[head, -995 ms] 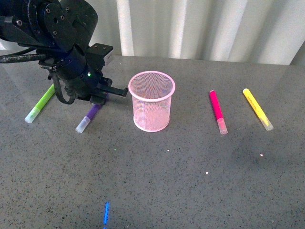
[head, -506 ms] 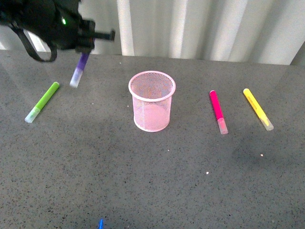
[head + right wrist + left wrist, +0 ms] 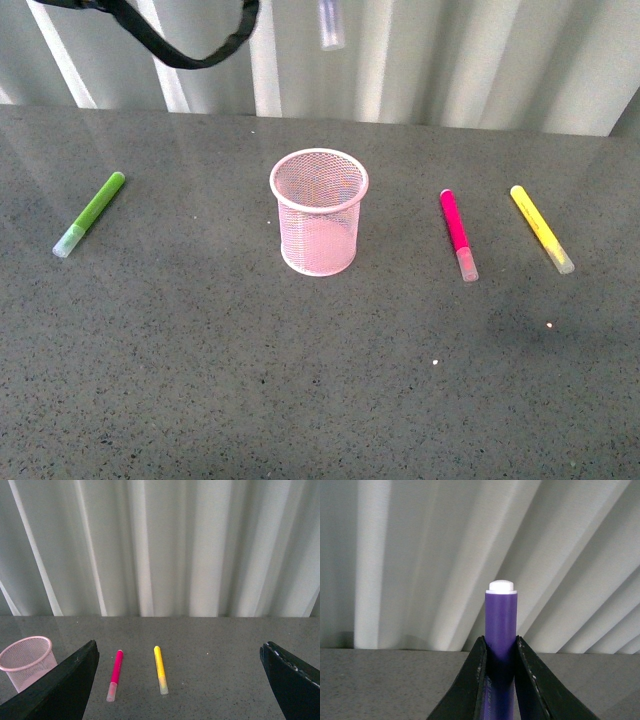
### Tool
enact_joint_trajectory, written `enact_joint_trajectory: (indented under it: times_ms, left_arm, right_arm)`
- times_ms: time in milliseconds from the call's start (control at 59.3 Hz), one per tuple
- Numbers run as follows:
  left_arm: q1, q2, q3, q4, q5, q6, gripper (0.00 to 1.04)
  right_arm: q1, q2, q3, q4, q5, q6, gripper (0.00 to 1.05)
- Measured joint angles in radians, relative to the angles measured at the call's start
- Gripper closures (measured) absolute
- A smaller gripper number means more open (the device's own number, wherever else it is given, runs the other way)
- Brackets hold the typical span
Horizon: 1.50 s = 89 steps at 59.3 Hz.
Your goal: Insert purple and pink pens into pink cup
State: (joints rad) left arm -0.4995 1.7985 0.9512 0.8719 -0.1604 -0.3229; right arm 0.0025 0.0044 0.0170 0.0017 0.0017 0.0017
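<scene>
Gripping the purple pen [image 3: 501,622] in my left hand [image 3: 500,647], I'd centre it over the pink cup [image 3: 318,238], then lower.

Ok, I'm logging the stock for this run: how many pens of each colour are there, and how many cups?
Purple pen: 1, held in the left gripper
Pink pen: 1
Green pen: 1
Yellow pen: 1
Pink cup: 1
Total: 5 things
</scene>
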Motion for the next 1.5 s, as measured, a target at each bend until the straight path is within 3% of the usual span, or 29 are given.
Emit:
enact_joint_trajectory:
  times_ms: [236, 573, 1501]
  left_arm:
    - [-0.095, 0.052, 0.002, 0.036, -0.076, -0.012, 0.92]
    - [-0.111, 0.218, -0.007, 0.163, -0.205, 0.003, 0.92]
    - [-0.033, 0.405, 0.080, 0.277, -0.233, 0.166, 0.92]
  right_arm:
    - [0.000, 0.000, 0.000, 0.000, 0.000, 0.000, 0.07]
    - [0.000, 0.000, 0.000, 0.000, 0.000, 0.000, 0.07]
    - [0.000, 0.000, 0.000, 0.000, 0.000, 0.000, 0.07]
